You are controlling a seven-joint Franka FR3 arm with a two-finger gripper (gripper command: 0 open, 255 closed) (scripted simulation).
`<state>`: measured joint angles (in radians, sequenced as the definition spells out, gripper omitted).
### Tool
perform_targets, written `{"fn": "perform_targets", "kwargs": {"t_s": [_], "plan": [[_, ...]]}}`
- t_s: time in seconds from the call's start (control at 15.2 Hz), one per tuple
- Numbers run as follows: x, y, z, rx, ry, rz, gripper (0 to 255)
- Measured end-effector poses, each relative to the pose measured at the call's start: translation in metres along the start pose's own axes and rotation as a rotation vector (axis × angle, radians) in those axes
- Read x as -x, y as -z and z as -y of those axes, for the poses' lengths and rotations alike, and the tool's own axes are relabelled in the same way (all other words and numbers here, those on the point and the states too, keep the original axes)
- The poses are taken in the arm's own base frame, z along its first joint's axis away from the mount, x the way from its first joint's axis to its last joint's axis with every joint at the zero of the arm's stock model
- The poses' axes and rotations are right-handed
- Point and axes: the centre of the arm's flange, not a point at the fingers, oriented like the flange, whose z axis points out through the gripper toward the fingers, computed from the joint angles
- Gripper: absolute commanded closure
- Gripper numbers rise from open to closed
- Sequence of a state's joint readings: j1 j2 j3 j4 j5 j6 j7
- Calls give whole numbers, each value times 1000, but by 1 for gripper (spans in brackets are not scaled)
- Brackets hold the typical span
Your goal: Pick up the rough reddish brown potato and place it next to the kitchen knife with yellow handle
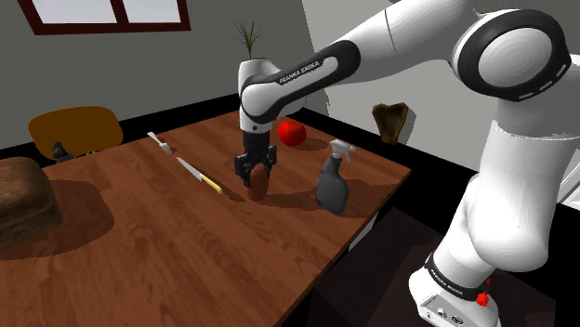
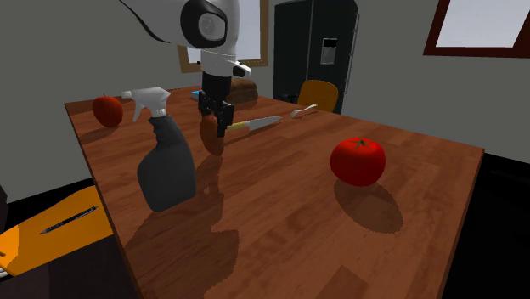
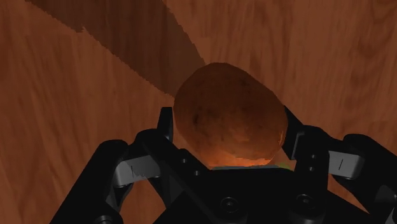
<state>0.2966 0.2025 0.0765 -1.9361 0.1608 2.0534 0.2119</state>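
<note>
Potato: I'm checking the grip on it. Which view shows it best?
Wrist view: the potato shows large, clasped by the gripper. Shoulder and second exterior views show it small, its top inside the gripper.

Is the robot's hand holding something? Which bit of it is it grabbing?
Yes. The gripper holds the reddish brown potato, its fingers clasping opposite sides of the potato's upper end.
</note>
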Motion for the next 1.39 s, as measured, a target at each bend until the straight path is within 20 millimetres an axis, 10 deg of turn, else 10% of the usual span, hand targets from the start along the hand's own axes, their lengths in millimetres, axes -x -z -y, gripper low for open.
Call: {"fn": "perform_targets", "kwargs": {"t_s": [0.59,0.66,1.06,1.39], "plan": [[-3,-19,-3,1,-1,3,255],[-4,-19,-3,2,-1,4,0],[-4,-23,-2,2,1,11,0],[-4,19,-2,3,1,12,0]]}}
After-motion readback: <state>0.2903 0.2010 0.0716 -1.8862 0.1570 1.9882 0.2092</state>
